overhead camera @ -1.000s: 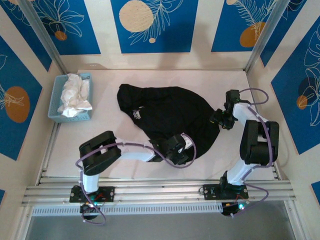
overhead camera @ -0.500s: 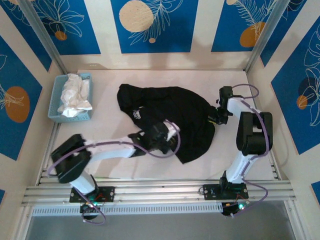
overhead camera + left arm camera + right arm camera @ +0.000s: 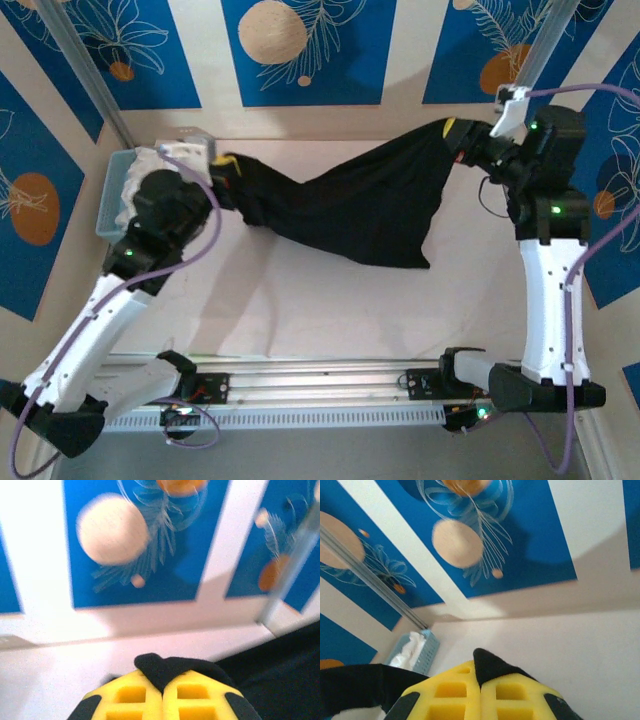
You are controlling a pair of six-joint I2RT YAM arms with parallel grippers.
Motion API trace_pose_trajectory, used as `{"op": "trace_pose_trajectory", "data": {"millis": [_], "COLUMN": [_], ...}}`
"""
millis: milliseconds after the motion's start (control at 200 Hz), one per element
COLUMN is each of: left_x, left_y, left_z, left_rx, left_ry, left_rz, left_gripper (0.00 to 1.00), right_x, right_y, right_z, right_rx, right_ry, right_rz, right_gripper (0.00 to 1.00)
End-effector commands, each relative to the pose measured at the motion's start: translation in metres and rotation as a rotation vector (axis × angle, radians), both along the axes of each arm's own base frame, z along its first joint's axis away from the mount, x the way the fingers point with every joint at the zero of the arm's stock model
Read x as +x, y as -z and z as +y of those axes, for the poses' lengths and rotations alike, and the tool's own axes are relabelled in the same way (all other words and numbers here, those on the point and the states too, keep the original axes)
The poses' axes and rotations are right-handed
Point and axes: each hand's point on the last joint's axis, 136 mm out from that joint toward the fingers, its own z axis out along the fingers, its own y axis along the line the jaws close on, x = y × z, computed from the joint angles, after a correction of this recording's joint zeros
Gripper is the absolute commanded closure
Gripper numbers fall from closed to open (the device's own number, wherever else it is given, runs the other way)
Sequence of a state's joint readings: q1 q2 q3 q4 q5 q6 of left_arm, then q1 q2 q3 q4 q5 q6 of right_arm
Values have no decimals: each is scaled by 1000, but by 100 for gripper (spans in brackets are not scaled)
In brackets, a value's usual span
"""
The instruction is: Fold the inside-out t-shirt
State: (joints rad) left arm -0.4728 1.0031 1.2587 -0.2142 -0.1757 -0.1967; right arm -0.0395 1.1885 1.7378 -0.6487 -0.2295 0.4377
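The t-shirt (image 3: 350, 205) stretches left-right between the left hand (image 3: 228, 166) and right hand (image 3: 453, 131).

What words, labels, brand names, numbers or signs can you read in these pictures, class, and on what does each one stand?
No text can be read in these pictures.
On the plain black cloth t-shirt: no print or label shows.
On the blue wall panels: only drawn leaves and round shapes, no letters.
On the blue plastic basket: no marking can be made out.
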Motion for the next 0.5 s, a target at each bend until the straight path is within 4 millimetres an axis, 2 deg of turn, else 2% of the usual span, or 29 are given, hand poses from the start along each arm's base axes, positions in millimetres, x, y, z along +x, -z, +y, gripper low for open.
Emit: {"op": "trace_pose_trajectory", "data": {"millis": [0, 110, 245, 380, 495], "left_x": [3, 25, 69, 102, 118], "left_y": [-33, -46, -35, -28, -37], "left_z": [47, 76, 96, 99, 90], "left_rx": [59, 59, 7, -12, -32], "left_ry": [-170, -272, -297, -279, -234], "left_rz": [-50, -45, 25, 70, 50], "left_gripper": [100, 100, 100, 100, 100], "right_x": [-11, -24, -26, -19, -5], "right_y": [-21, -49, -60, -62, -61], "right_z": [-1, 1, 3, -10, -25], "right_rx": [-6, -11, -15, -46, -57], "right_ry": [-1, -7, -21, 42, 110], "right_rz": [-26, -98, -126, -124, -111], "right_gripper": [100, 100, 100, 100, 100]}}
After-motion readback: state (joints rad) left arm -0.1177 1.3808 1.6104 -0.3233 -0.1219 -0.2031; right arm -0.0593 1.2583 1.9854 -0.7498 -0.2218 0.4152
